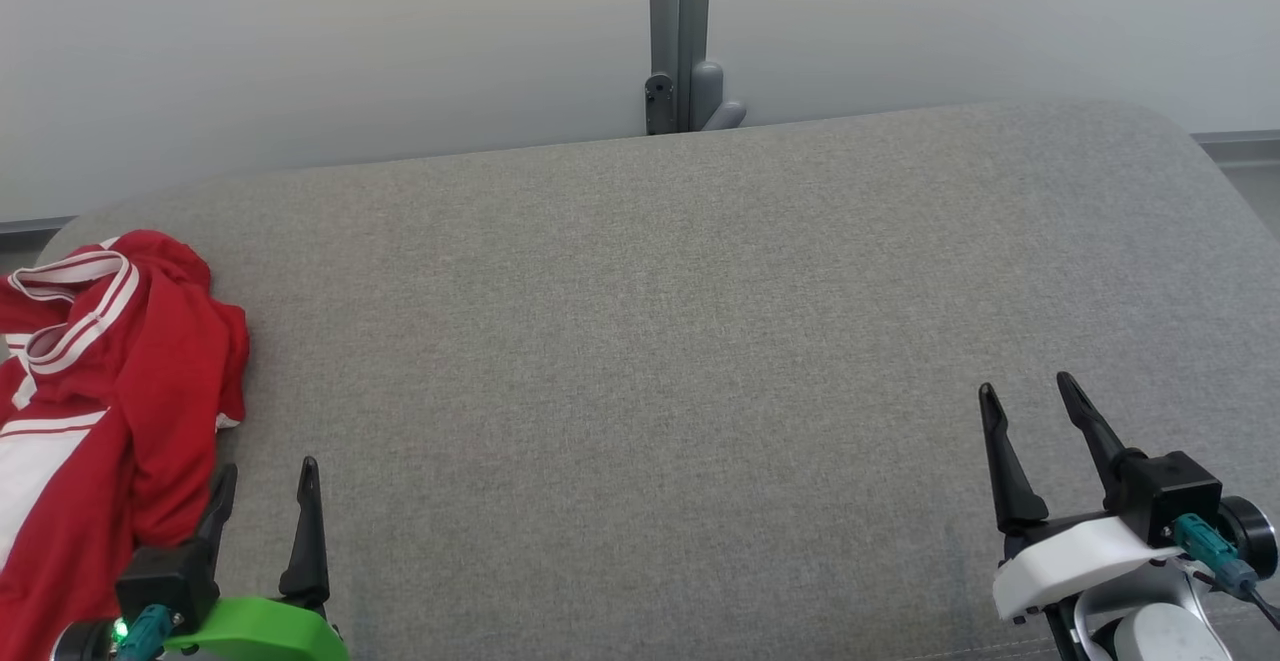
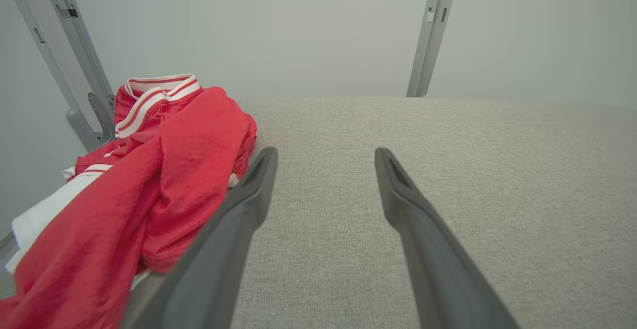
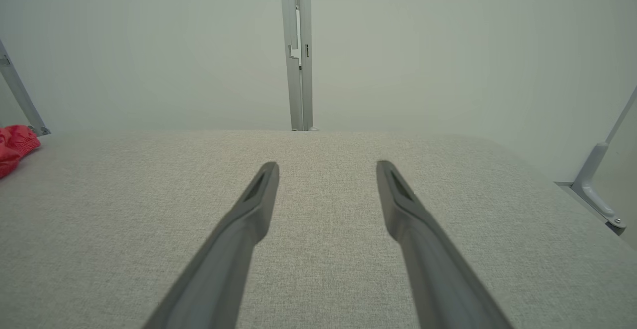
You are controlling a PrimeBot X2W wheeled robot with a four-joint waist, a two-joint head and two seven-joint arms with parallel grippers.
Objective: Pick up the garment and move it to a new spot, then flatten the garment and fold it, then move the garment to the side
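Note:
The garment (image 1: 110, 391) is a crumpled red shirt with white stripes and a white panel, heaped at the left edge of the grey padded surface (image 1: 650, 341). My left gripper (image 1: 268, 471) stands open at the lower left, just right of the cloth, its left finger close against the red fabric. In the left wrist view the garment (image 2: 149, 184) lies left of the open left gripper (image 2: 326, 152), with nothing between the fingers. At the lower right my right gripper (image 1: 1025, 386) is open and holds nothing. In the right wrist view a corner of the garment (image 3: 15, 145) shows far left of the open right gripper (image 3: 327, 164).
A pale wall stands behind the surface, with a grey vertical post and bracket (image 1: 680, 61) at the back middle. The surface's rounded far left corner and left edge are near the garment. Floor (image 1: 1250, 166) shows at the back right.

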